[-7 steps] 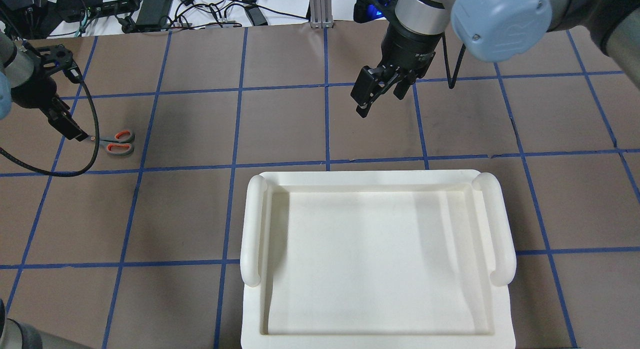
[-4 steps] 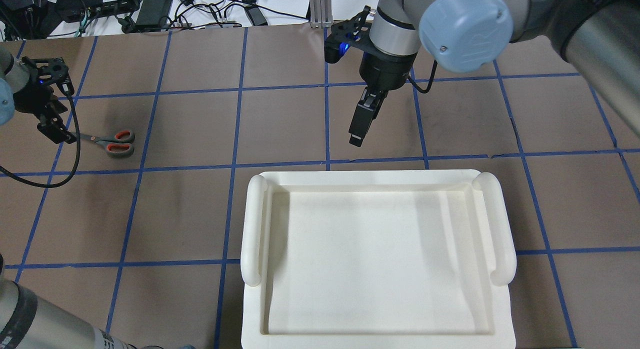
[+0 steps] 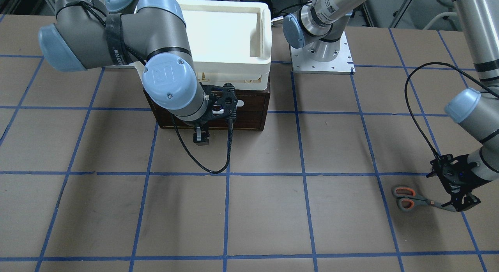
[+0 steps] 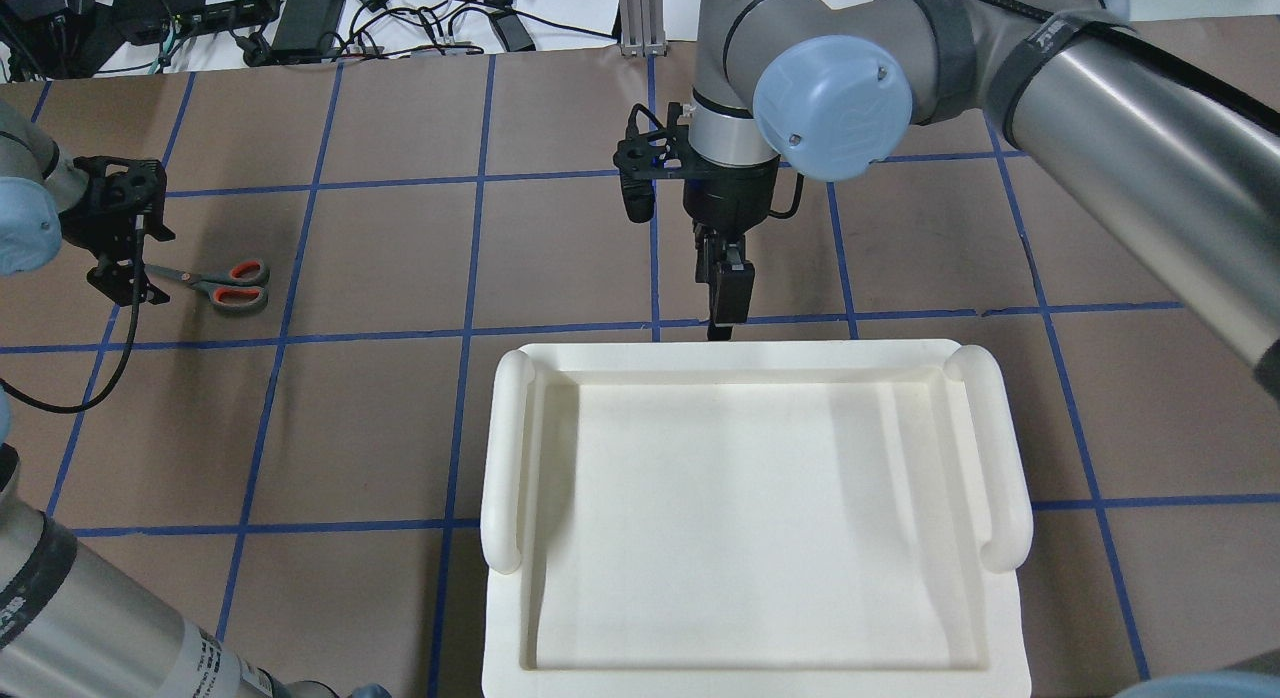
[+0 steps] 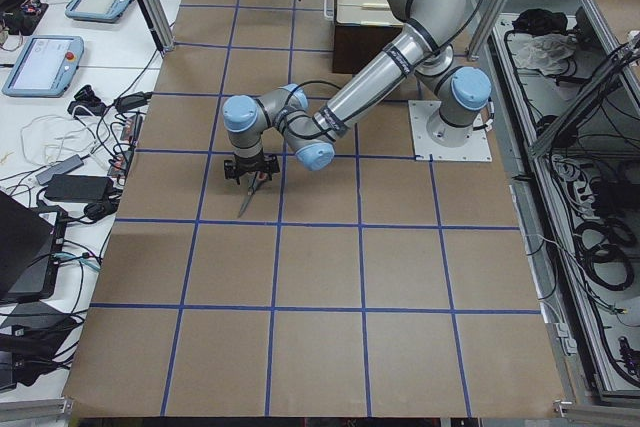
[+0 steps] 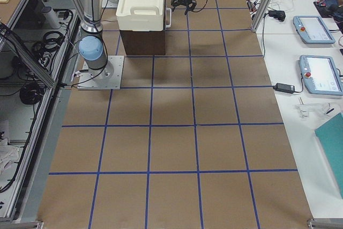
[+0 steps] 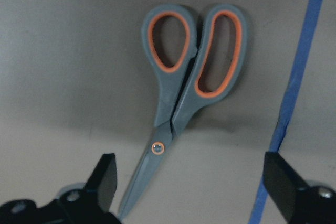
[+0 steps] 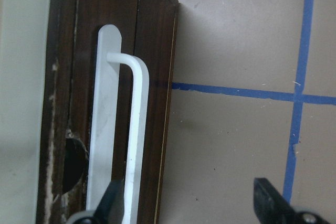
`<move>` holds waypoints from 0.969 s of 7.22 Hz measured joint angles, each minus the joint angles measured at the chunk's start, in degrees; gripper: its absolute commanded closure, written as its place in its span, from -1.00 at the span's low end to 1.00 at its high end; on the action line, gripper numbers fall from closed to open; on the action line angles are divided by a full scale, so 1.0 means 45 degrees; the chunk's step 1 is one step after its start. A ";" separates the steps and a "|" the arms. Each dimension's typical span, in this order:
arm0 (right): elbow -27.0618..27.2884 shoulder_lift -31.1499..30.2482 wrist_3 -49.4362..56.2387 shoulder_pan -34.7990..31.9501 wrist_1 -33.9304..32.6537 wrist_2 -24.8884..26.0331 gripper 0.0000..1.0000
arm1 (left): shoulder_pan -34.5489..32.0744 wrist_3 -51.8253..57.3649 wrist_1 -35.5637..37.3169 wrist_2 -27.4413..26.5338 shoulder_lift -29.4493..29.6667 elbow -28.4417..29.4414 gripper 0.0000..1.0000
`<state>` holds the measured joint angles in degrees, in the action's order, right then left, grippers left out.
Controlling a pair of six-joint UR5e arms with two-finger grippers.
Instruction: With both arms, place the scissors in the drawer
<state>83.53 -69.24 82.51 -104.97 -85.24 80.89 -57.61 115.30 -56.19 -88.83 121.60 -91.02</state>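
the scissors (image 7: 181,93) lie flat and closed on the desk (image 4: 560,248), out on the robot's left side and well apart from the drawer (image 8: 157,77), so the left arm is plainly the nearer one to them. the left claw (image 7: 194,187) hangs over their blade end with its fingers spread wide, holding nothing. in the wrist view the blades run down between the two fingers, while the orange-lined loops point away from the claw, toward the middle of the desk. the long axis lies roughly square to the line between the fingers, leaning a little to one side, so we judge that a close here would pinch across the blades just behind the pivot. the right claw (image 8: 191,203) is also spread and empty, and it sits in front of the drawer, which looks shut beneath the white tray (image 4: 750,353). one finger stands at the white bar handle (image 8: 134,129), whose long axis runs level along the drawer front, and the other finger is out over the bare desk. we think it must shift toward the drawer front before the bar lies between both fingers.
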 measured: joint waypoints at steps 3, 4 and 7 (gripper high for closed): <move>-0.0001 0.0275 0.0128 -0.0013 0.0440 0.0063 -0.75 | -0.0009 0.2391 0.0403 0.0301 0.0556 -0.0037 -0.73; 0.0000 0.0330 -0.0144 -0.0018 0.0645 0.0049 -0.77 | -0.0010 0.2772 0.0653 0.0340 0.0657 -0.0058 -0.73; 0.0430 0.0341 -0.0501 -0.0032 0.0784 0.0072 -0.77 | -0.0011 0.3149 0.0837 0.0368 0.0803 -0.0128 -0.30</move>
<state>85.47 -67.71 80.25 -105.11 -81.71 81.22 -57.66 129.47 -52.42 -87.17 125.21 -91.60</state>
